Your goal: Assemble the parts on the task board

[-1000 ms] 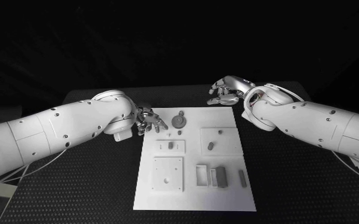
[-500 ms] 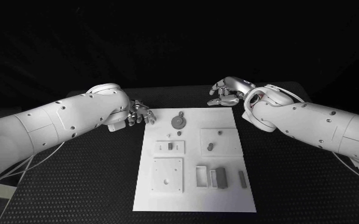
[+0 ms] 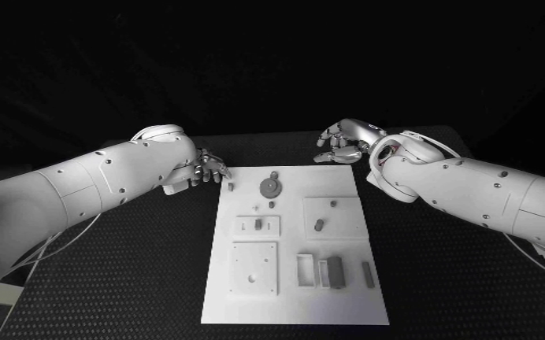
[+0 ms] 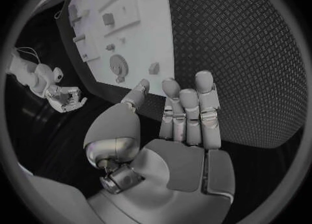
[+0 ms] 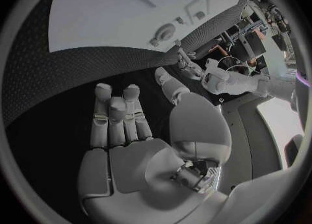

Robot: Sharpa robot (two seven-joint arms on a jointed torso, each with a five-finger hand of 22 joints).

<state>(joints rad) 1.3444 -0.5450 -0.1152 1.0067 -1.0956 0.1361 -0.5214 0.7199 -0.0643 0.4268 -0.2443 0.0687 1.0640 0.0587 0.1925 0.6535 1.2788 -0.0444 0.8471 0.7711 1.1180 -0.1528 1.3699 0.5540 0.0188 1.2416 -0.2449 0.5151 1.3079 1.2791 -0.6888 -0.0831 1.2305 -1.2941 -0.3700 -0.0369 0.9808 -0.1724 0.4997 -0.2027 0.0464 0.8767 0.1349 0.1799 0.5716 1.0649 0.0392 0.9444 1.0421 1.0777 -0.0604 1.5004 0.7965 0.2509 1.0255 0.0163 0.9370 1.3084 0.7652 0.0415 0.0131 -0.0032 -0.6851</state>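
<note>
The white task board (image 3: 293, 304) lies in the middle of the black table. At its far end a round grey disc part (image 3: 270, 186) lies flat, with a small grey piece (image 3: 231, 186) beside it near the far left corner. My left hand (image 3: 208, 169) hovers just off that corner, fingers bent and empty. Its wrist view shows these fingers (image 4: 187, 110) over the mat, short of the board (image 4: 143, 5), the disc (image 4: 118, 66) and the small piece (image 4: 154, 68). My right hand (image 3: 343, 142) hangs beyond the far right corner, holding nothing.
Further grey parts lie on the board: a small peg (image 3: 259, 223), an oval piece (image 3: 319, 224), a block (image 3: 334, 270) and a thin bar (image 3: 368, 271). A raised square plate (image 3: 254, 266) sits at the near left. Black mat (image 3: 125, 277) flanks the board.
My left hand has drawn back off the board's far left corner toward the left, uncovering the small grey piece there. The right hand has hardly moved.
</note>
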